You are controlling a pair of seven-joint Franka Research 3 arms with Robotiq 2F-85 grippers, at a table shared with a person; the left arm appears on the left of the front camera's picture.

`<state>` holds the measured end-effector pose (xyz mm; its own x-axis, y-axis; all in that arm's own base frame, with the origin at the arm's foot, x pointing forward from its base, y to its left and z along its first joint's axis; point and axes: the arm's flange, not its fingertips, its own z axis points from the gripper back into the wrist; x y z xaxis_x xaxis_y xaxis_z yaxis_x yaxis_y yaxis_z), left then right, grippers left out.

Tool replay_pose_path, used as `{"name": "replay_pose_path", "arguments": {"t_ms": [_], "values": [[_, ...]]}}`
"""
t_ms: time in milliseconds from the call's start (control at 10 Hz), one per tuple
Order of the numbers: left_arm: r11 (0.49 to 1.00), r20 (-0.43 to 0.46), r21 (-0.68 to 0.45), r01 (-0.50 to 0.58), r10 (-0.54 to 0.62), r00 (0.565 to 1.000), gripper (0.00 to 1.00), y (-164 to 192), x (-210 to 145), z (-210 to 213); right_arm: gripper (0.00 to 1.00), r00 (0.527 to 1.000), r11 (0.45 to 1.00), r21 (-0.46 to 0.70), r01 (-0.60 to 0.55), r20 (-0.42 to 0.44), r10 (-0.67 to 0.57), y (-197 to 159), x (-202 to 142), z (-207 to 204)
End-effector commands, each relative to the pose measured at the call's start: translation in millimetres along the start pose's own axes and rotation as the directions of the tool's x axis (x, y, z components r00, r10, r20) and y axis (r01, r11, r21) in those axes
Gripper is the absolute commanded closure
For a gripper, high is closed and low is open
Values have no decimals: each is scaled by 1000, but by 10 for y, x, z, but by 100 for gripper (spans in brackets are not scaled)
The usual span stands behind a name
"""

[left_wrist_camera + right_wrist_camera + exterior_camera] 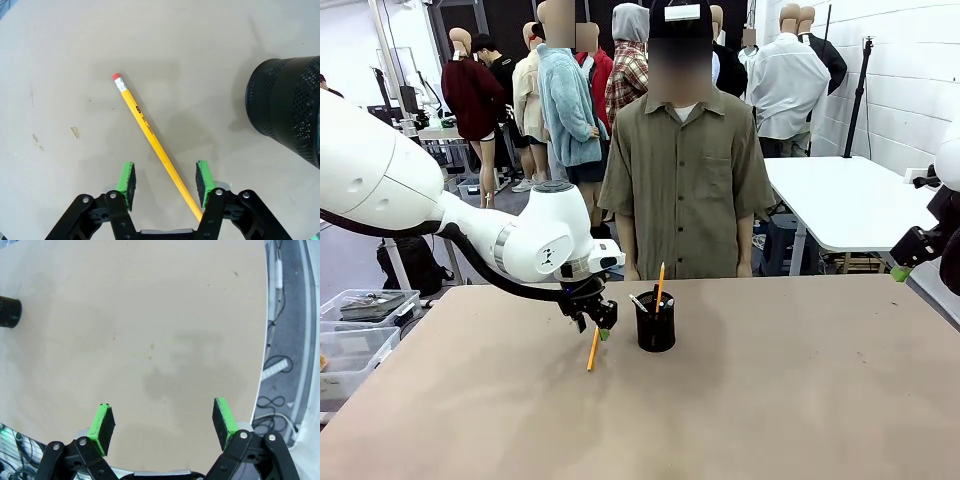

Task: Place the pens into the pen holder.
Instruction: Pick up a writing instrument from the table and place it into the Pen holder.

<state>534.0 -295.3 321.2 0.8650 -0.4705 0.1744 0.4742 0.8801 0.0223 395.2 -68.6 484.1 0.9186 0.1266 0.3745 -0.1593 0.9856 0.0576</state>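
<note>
Just left of the pen holder (655,328), the left claw (604,330) hung low over a yellow pencil (593,350) lying on the bench (770,400). Its green pads (127,184) were spread on either side of the pencil, not pinching it. A second yellow pencil (660,285) and a whitish pen (639,302) stood in the holder. Near the bench's right edge, the right claw (900,272) was spread wide, holding nothing.

A person (685,180) stands behind the tan table (770,400) (clear bins (360,345) left).

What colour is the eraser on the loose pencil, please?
The eraser is red, clearest in the left wrist view.
</note>
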Motion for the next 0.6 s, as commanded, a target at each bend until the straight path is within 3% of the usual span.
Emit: {"name": "replay_pose_path", "arguments": {"t_ms": [0, 500], "values": [[999, -41, 22, -30, 31, 999, 35, 3, 107, -70, 2, 1000, 1000, -26, 1, 4, -1, 14, -16, -37], [999, -85, 11, -50, 51, 995, 35, 38, 142, -160, 2, 1000, 1000, -26, 1, 4, -1, 14, -16, -37]]}}
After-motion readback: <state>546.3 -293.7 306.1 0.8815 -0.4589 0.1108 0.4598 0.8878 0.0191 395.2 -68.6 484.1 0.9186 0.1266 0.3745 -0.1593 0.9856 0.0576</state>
